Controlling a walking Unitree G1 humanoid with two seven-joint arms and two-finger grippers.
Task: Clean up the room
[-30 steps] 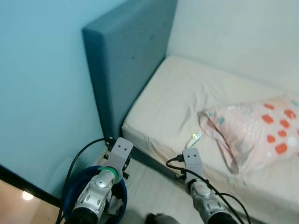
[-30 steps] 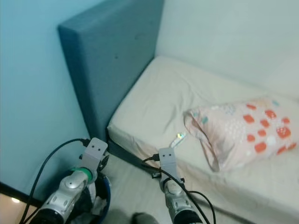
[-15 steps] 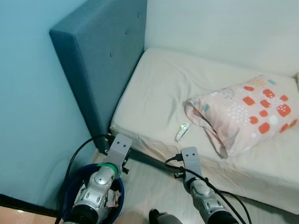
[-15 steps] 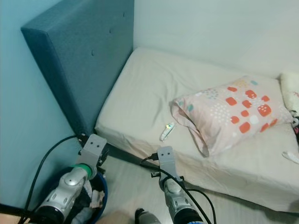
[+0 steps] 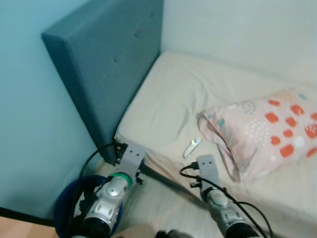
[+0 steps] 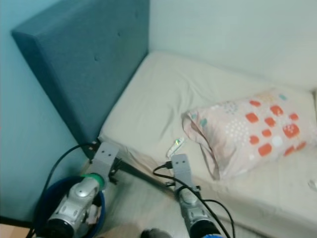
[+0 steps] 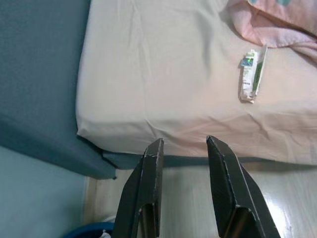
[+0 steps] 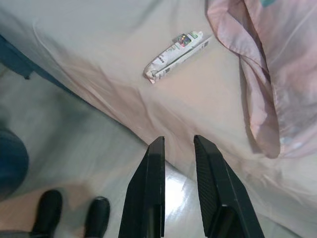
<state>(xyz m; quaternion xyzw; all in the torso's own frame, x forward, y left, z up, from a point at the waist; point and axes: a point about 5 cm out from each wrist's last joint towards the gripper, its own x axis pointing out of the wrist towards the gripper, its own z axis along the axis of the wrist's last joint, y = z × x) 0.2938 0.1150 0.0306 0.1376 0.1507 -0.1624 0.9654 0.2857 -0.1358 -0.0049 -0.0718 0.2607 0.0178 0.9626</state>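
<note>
A small white tube with green print (image 5: 192,147) (image 8: 174,56) (image 7: 251,73) lies on the cream mattress (image 5: 173,104) near its front edge, just beside a pink patterned pillow (image 5: 262,131). My right gripper (image 8: 179,145) hovers over the mattress edge short of the tube, fingers slightly apart and holding nothing. My left gripper (image 7: 183,146) is open and empty, over the mattress edge near the bed's corner. Both arms (image 5: 116,186) (image 5: 213,191) are held low in front of the bed.
A blue upholstered headboard (image 5: 106,64) stands against the light blue wall on the left. A blue bin (image 5: 67,206) with some rubbish in it sits on the pale floor under my left arm. Dark shoes (image 8: 72,213) of a person stand on the floor near the bed.
The camera view has shifted and the bed looks closer; the arms sit nearer the mattress edge. The tube and pillow have not moved on the bed.
</note>
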